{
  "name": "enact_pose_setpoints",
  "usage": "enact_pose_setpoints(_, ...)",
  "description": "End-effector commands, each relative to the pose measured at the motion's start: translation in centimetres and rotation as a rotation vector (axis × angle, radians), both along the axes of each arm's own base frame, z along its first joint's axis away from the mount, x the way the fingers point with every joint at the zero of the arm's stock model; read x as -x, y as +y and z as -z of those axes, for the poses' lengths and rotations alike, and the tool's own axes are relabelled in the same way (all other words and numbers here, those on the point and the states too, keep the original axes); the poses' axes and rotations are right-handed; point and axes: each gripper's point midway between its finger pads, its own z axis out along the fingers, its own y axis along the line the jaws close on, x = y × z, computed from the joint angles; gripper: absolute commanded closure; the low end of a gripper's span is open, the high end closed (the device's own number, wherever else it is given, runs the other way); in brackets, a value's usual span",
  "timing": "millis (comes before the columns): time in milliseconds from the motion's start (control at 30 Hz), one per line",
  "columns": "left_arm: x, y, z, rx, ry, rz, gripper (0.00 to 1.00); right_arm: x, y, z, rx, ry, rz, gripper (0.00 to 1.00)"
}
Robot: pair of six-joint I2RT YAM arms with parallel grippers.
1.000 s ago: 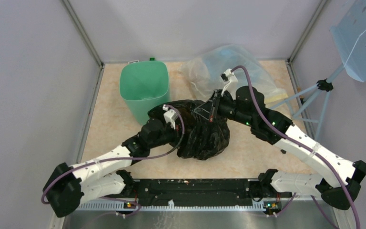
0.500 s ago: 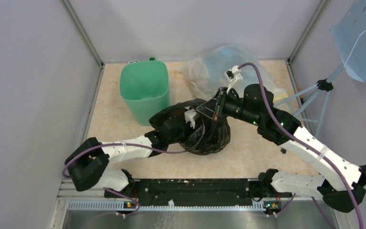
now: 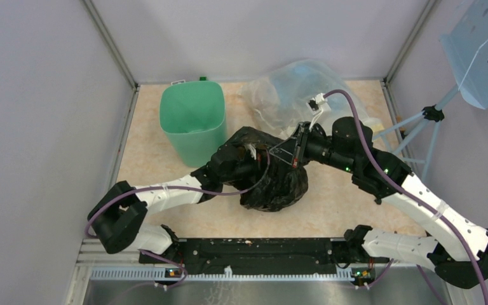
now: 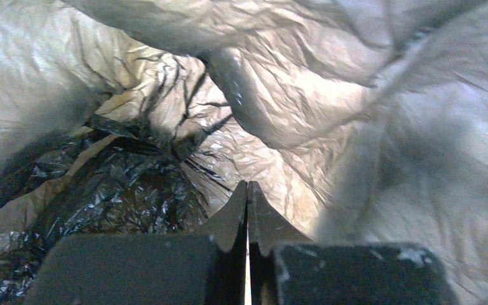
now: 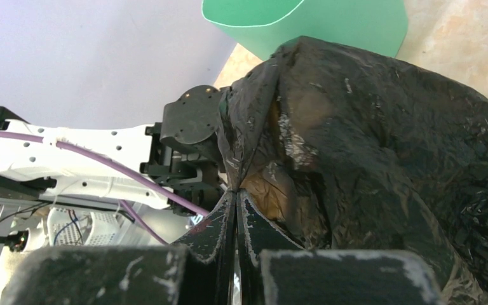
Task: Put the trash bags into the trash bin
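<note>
The black trash bag (image 3: 279, 184) lies crumpled mid-table, just right of the mint-green trash bin (image 3: 192, 114). My right gripper (image 5: 236, 192) is shut on a pinched fold of the bag's rim (image 5: 241, 159) and holds it up. The left arm reaches under that raised rim, so the film covers its wrist (image 3: 238, 159). In the left wrist view my left gripper (image 4: 248, 185) is shut with nothing between its tips, and the bag's film (image 4: 133, 190) surrounds it on all sides. The bin (image 5: 330, 19) stands upright behind the bag.
A large clear-yellowish plastic bag (image 3: 292, 86) lies at the back, behind the right arm. A pale blue perforated panel (image 3: 483, 44) on a thin stand (image 3: 419, 133) sits at the right wall. Grey walls close in the table on three sides.
The left arm has pushed forward and to the right, going from beside the bag to under its rim. The right gripper has shifted slightly right, still holding the rim.
</note>
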Motion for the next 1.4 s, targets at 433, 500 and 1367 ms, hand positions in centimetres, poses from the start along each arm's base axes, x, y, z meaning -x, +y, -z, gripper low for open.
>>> enact_pose_setpoints(433,-4.1,-1.8,6.0,-0.292,-0.031,-0.035,1.0,-1.1,-0.1,-9.3,-0.074,-0.157,0.012,1.0)
enact_pose_setpoints(500,-4.0,-1.3,7.0,-0.33,-0.022,-0.039,1.0,-1.6,-0.3,-10.8,-0.076,-0.186,0.033,1.0)
enact_pose_setpoints(1367,-3.6,-0.5,0.8,-0.549,0.032,0.043,0.61,-5.8,-2.9,-8.9,0.063,-0.222,0.238,1.0)
